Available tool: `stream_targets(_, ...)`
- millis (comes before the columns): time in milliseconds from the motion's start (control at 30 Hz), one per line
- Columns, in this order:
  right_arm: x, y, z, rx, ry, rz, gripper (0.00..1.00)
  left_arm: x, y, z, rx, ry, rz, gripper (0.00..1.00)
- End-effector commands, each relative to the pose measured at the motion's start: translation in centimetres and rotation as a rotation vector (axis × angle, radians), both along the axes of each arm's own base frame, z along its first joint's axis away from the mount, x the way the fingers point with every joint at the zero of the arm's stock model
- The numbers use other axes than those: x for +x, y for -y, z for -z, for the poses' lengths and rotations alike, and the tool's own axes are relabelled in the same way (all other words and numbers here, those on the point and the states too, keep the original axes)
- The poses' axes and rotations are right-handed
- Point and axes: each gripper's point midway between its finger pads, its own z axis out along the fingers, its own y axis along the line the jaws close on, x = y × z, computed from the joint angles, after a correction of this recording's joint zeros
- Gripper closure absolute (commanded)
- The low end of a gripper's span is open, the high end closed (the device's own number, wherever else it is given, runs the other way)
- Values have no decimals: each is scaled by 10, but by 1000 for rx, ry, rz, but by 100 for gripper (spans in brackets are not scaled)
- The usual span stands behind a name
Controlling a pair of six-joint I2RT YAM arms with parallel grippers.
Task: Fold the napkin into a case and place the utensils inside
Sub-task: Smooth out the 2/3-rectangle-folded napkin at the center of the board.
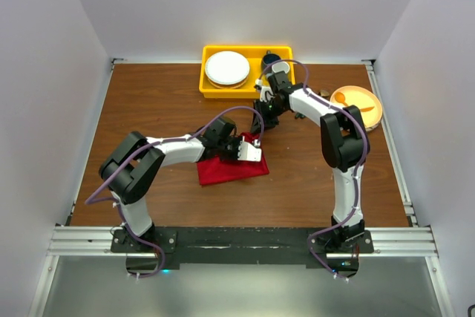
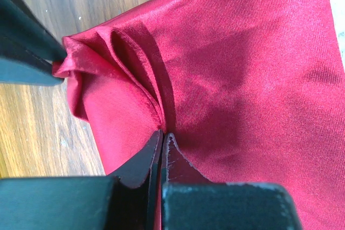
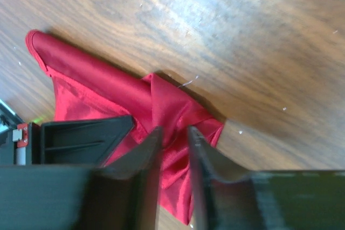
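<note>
Left gripper pinches the napkin at its right end. Right gripper, narrowly parted, straddles the far corner; hold unclear.

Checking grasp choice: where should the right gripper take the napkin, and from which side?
Probably the raised folded corner of the napkin, below the right gripper, from above, jaws straddling the ridge; elsewhere it lies flat on the table.

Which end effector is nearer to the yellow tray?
Right. The right end effector hangs over the napkin edge facing the yellow tray; the left end effector pinches the napkin farther from it.
</note>
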Motion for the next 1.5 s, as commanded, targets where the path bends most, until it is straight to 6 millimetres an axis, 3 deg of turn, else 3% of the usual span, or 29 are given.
stream_targets(0,-4,-3,-25,15,17,-13,84,-40,-37,56,165,-188,-27,100)
stream_targets(100,-10,-2,-31,25,9,-22,99,-39,-36,57,168,-191,-30,100)
stream_targets(333,-23,6,-25,-12,-11,-45,100,-37,-36,57,169,-188,-39,100)
stream_targets(633,-27,23,32,-140,-24,-88,100,-34,-33,52,158,-179,-44,98)
stream_targets(733,-22,26,37,-161,-6,-89,100,-34,-26,26,89,-193,-40,84)
stream_targets(867,-18,28,44,-182,9,-94,100,-32,-18,-40,-78,-252,-73,64)
stream_targets(900,-19,28,45,-182,13,-102,100,-31,-27,-48,-103,-302,-135,62)
stream_targets(933,-18,29,47,-183,16,-100,100,-28,-24,-69,-163,-315,-141,59)
stream_targets(1033,-17,29,47,-186,35,-103,100,-17,-40,-89,-234,-406,-255,52)
stream_targets(1167,-22,32,50,-183,34,-113,100,-7,-56,-85,-288,-503,-414,54)
stream_targets(1400,-22,34,55,-192,50,-121,100,17,-54,-70,-483,-703,-657,66)
stream_targets(1467,-23,35,58,-196,43,-120,100,21,-55,-54,-482,-754,-716,67)
